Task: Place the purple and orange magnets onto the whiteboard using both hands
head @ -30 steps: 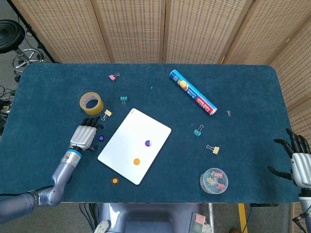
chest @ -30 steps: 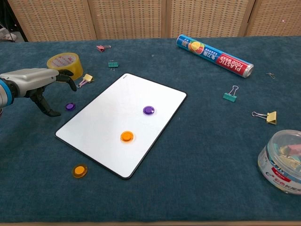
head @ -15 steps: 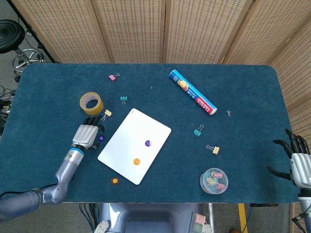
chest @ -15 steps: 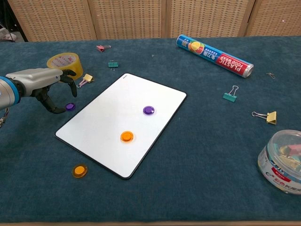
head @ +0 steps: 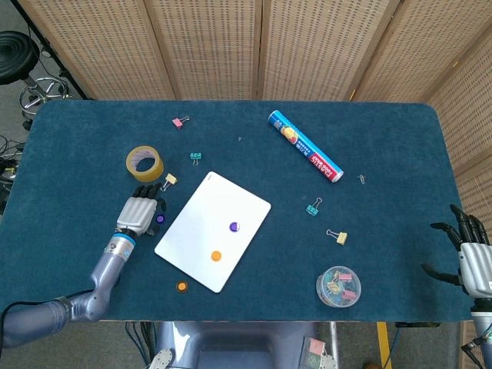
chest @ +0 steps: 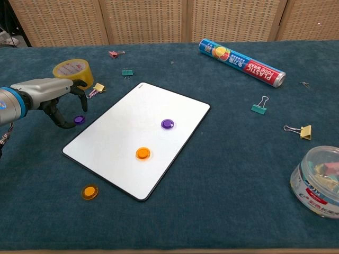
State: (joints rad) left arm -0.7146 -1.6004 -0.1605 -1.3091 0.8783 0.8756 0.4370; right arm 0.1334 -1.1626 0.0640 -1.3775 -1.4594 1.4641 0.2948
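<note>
Woven wicker folding screen (head: 254, 46) across top of frame, panels meeting at wooden posts. Dark blue felt table (head: 384, 246) filling centre, corners rounded. Black stool (head: 17, 58) on chrome base, upper left. Grey floor (head: 11, 123) along left edge. Even, soft light.

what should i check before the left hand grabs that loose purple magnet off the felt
1. Left hand over the loose purple magnet: ok, fingers arched around it.
2. Magnet actually pinched: not yet, fingers are still open.
3. Whiteboard has free space: ok, only one purple magnet and one orange magnet on it.
4. Tape roll out of the way: ok, it sits just beyond the fingertips.
5. Second orange magnet on the board: not ok, it lies on the felt.
6. Right hand ready: ok, open at the table edge.
</note>
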